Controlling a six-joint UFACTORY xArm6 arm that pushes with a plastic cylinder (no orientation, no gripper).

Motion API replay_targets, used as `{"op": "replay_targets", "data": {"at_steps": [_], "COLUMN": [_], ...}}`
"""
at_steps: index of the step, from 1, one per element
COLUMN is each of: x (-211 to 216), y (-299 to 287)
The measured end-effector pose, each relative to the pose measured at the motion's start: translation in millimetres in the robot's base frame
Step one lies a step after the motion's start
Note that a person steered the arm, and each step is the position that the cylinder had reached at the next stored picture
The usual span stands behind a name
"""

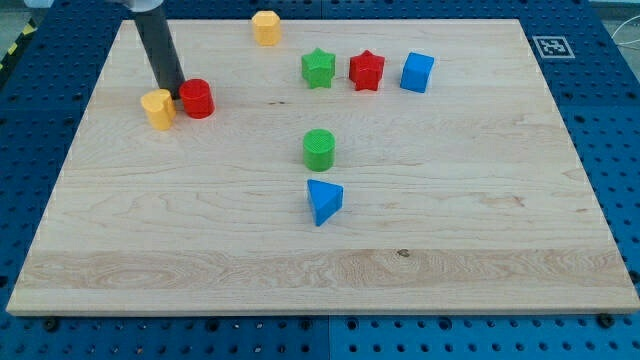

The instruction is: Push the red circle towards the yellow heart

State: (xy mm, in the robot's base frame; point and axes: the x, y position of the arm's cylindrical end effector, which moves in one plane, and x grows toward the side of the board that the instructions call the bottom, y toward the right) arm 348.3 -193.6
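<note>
Wooden board [330, 265] nearest, blue triangle [323, 200] on it, green circle [319, 149] just above, my tip [175, 93] far left between yellow heart [158, 108] and red circle [197, 98], no pincer fitted, square black-and-white marker [551, 46] off board's top right, no readable writing.

At the upper left of the frame, the straight dark rod runs out past the view's top edge, so the arm that carries it goes unseen. My tip [174, 91] comes down in the narrow space between the yellow heart-shaped block [158, 108] and the red round block [197, 98], and whether it touches either one cannot be told. The wooden board [420, 260] has its lower corners above the frame's bottom edge. The small black-and-white square marker [550, 46] at the upper right is too small for its pattern to be read.
</note>
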Motion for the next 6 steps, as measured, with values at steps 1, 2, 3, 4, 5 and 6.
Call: {"op": "replay_targets", "data": {"at_steps": [1,2,3,4,5,6], "x": [-9.6,-30.6,-70.2,-61.8,-11.9,21.6], "y": [10.9,35.4,38.8,44.8,44.5,44.5]}}
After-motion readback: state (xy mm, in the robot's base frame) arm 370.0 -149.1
